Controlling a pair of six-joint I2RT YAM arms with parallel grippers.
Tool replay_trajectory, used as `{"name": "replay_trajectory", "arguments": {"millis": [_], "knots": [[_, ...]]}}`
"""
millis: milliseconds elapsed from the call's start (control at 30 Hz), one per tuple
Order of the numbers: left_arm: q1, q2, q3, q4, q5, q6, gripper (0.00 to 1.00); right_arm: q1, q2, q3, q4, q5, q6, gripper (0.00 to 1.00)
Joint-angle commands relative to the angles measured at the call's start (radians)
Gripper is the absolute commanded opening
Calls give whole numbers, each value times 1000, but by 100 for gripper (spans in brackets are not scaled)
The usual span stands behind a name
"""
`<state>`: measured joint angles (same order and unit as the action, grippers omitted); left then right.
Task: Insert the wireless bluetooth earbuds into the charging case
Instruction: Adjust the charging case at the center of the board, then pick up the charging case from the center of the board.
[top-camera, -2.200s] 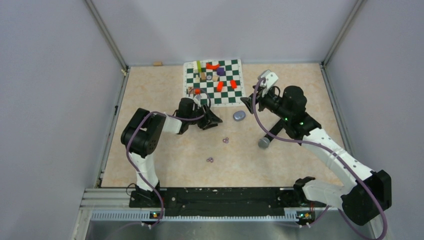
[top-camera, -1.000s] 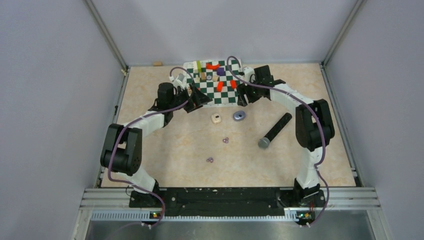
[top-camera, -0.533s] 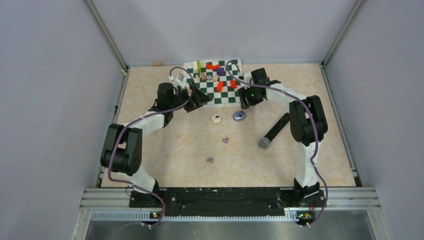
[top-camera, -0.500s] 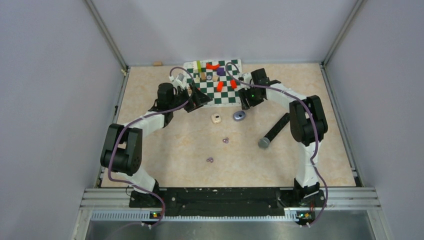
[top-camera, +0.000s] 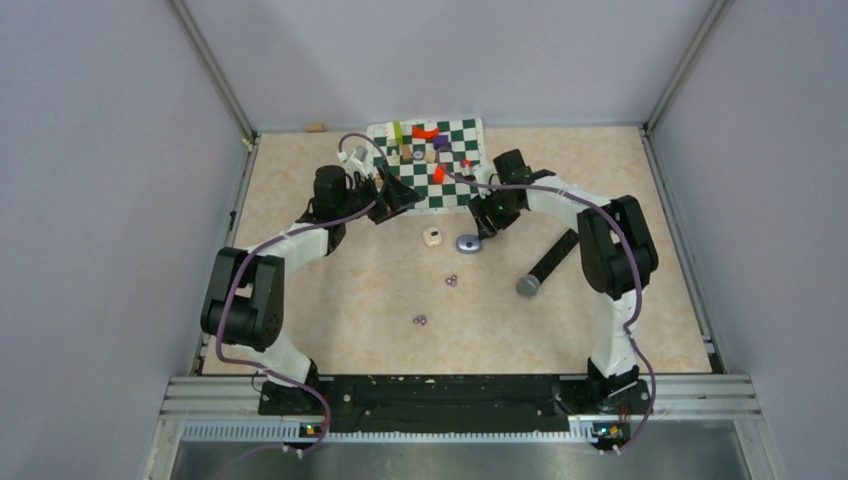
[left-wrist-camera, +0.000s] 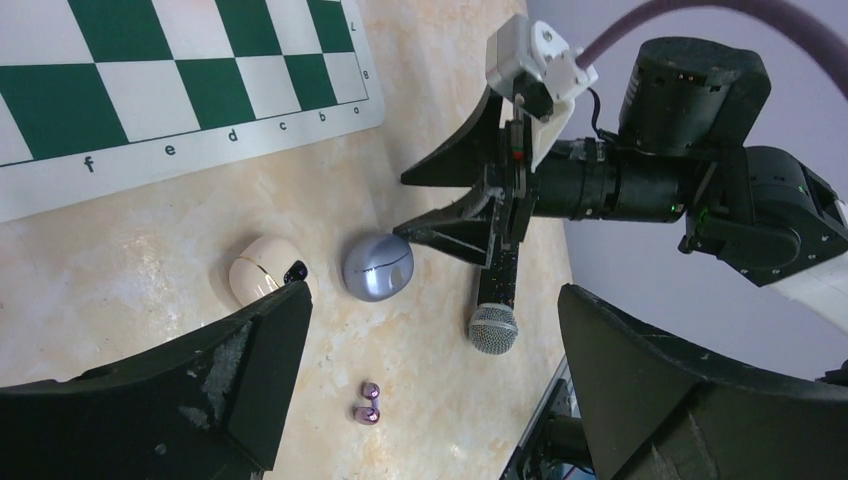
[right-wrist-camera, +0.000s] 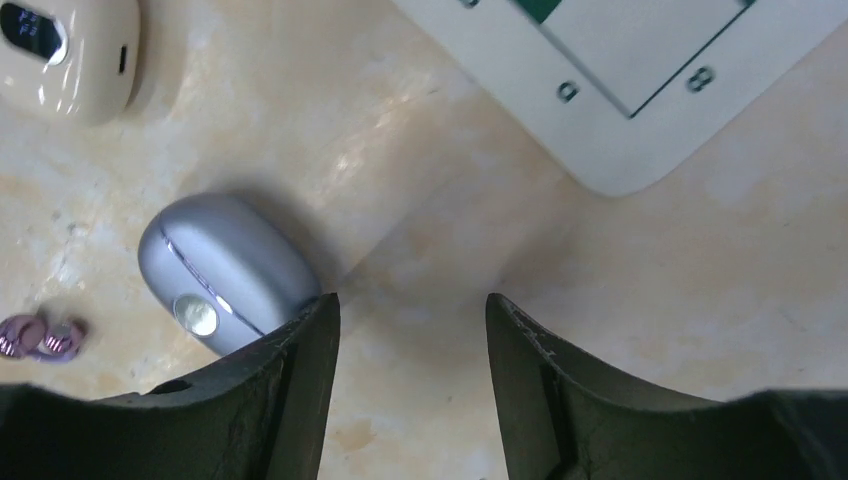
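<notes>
Holding its fingers apart, the right gripper (right-wrist-camera: 410, 305) has the grey charging case (right-wrist-camera: 225, 265) just outside one finger, not between them. Two purple earbuds (right-wrist-camera: 38, 335) lie near the case, on its side away from that gripper. The left gripper (left-wrist-camera: 430, 300) gapes wide too.

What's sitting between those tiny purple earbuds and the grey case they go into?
Nothing visible does. Bare table separates the earbuds from the charging case; the cream case and the microphone lie off to the sides. The charging case's lid looks shut, though.
</notes>
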<state>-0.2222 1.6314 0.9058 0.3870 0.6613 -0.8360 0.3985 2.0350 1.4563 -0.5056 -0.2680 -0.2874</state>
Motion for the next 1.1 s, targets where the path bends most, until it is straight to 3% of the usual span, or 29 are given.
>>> {"name": "replay_trajectory", "arguments": {"millis": [0,200,333,467,633,800,1067], "knots": [[9,-25,-11,52,11,-1,99,20,-113,-59,-33,-104,-40,55],[11,-30,-13,55,11,-5,99,14,-243,-135,3,-52,-179,61],[11,-38,-16,48,-8,1,99,4,-330,-216,79,-123,-245,67],[11,-48,-13,16,-44,48,99,21,-365,-270,170,-179,-104,70],[12,-78,-9,-27,-97,140,99,68,-343,-297,241,-126,83,70],[14,-82,67,-173,-103,221,99,120,-306,-303,246,-56,123,71],[21,-99,99,-227,-115,251,99,148,-228,-309,241,34,125,71]]}}
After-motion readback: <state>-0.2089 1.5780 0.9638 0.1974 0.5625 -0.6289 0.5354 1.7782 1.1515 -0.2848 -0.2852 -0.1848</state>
